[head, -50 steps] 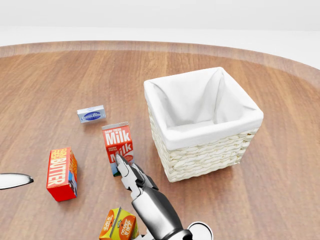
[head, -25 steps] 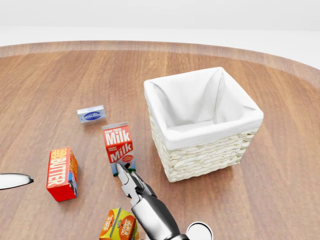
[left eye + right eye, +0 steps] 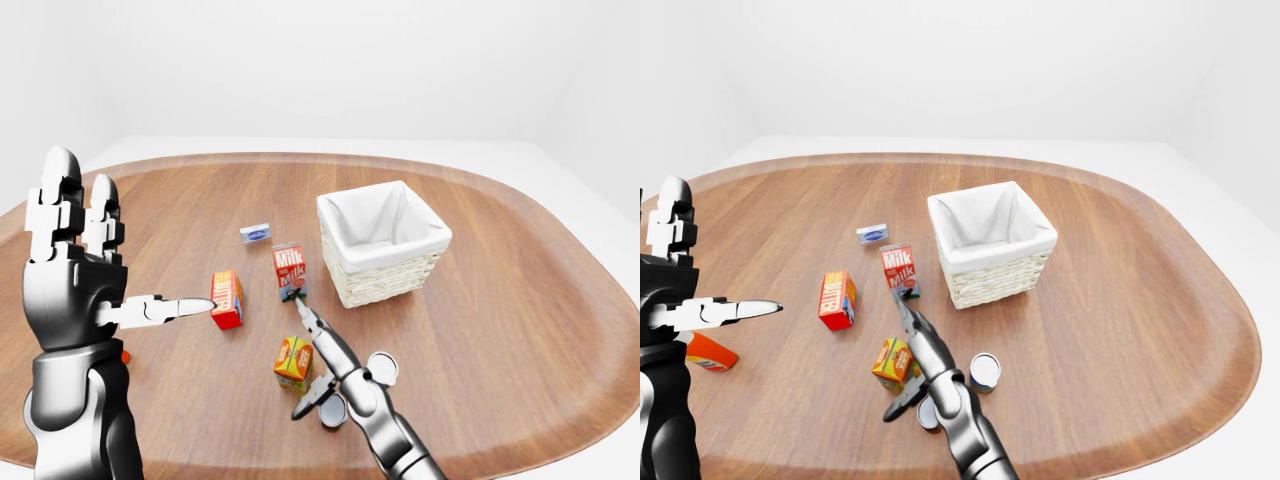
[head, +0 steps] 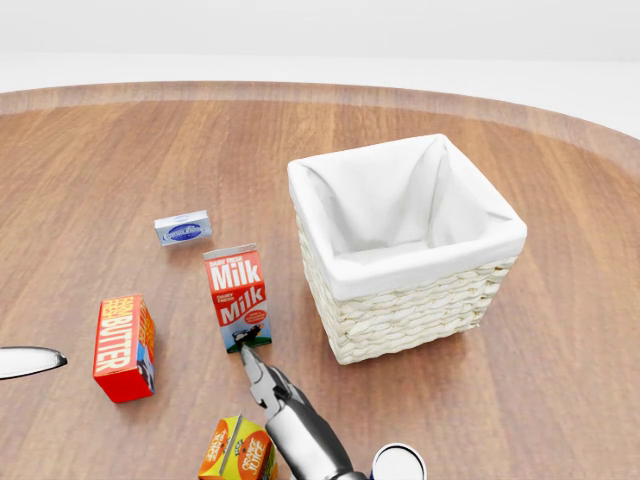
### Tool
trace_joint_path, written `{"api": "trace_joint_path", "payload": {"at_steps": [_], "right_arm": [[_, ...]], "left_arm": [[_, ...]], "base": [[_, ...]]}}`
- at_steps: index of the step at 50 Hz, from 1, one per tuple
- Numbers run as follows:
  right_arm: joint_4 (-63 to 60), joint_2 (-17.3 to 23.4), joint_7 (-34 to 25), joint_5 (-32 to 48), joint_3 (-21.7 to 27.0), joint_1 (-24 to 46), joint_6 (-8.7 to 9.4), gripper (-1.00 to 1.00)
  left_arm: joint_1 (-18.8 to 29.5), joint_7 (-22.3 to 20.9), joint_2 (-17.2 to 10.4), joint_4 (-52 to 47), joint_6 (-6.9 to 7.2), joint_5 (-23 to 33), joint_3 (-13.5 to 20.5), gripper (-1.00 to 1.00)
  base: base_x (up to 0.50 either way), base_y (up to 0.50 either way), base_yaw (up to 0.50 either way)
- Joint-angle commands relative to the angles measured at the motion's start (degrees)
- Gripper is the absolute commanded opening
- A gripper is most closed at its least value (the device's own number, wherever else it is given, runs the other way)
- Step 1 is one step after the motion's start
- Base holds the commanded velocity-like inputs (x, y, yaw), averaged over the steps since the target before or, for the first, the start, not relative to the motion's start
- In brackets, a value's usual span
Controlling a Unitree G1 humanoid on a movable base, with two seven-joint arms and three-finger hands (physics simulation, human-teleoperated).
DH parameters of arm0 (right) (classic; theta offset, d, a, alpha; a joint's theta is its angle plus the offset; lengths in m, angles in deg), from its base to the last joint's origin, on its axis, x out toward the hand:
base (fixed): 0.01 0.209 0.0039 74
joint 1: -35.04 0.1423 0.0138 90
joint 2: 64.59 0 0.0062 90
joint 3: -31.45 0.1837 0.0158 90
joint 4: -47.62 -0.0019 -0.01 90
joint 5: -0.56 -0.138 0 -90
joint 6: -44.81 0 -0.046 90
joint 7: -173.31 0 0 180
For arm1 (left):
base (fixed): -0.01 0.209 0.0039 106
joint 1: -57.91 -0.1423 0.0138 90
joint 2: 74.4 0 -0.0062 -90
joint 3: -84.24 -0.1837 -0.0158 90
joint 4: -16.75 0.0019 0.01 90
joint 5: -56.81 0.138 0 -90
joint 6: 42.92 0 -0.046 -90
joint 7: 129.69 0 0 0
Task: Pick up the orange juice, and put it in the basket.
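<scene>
Left-eye view: right hand point(image 3: 322, 365) is hovering open-fingered beside orange juice point(image 3: 293, 363), likely a light, rigid carton, best pinched across flat sides.

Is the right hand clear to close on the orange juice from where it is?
Probably yes: the right hand is open right beside the orange juice, with nothing between them.

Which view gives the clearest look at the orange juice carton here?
The left-eye view: the orange juice carton stands whole beside the right hand. The right-eye view also shows it whole, partly behind the hand; the head view crops it at the bottom edge.
</scene>
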State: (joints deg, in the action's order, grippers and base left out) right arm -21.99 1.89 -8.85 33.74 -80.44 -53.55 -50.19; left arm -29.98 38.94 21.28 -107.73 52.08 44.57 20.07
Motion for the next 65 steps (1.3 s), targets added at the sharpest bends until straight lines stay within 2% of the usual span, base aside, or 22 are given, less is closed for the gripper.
{"api": "trace_joint_path", "payload": {"at_steps": [1,14,33,34,35,36,52,65], "right_arm": [[5.85,-1.11,0.90,-0.01,1.50,1.85,0.00,1.00],[9.62,-1.76,1.14,0.06,3.09,3.79,0.00,1.00],[17.28,-3.59,1.74,-0.49,6.61,11.34,0.00,1.00],[17.42,-3.68,1.83,-0.47,6.69,11.70,0.00,0.84],[17.40,-3.77,1.86,-0.50,6.79,11.85,0.00,0.02],[17.18,-3.88,1.79,-0.56,6.81,11.95,0.00,-1.00],[17.09,-4.16,1.51,-0.54,6.77,12.23,0.00,-1.00],[11.28,-3.79,0.07,-0.35,6.19,11.60,0.00,-1.00]], "left_arm": [[0.00,-0.01,-0.01,0.00,0.00,0.01,-0.01,1.00],[0.00,-0.02,0.01,0.01,0.00,0.00,0.01,1.00],[0.00,-0.01,0.00,0.00,0.00,-0.02,0.01,1.00],[0.00,0.00,-0.01,0.00,0.00,0.00,0.00,1.00],[0.00,0.00,0.00,0.00,0.00,0.00,0.00,1.00],[0.00,-0.01,0.00,0.01,0.00,0.01,0.00,1.00],[0.00,-0.02,0.00,0.01,0.00,0.00,0.00,1.00],[-0.16,-0.19,0.07,-0.33,0.00,-0.39,0.13,1.00]], "base": [[0.00,0.00,0.00],[0.00,0.00,0.00],[0.00,0.00,0.00],[0.00,0.00,0.00],[0.00,0.00,0.00],[0.00,0.00,0.00],[0.00,0.00,0.00],[0.00,0.00,0.00]]}}
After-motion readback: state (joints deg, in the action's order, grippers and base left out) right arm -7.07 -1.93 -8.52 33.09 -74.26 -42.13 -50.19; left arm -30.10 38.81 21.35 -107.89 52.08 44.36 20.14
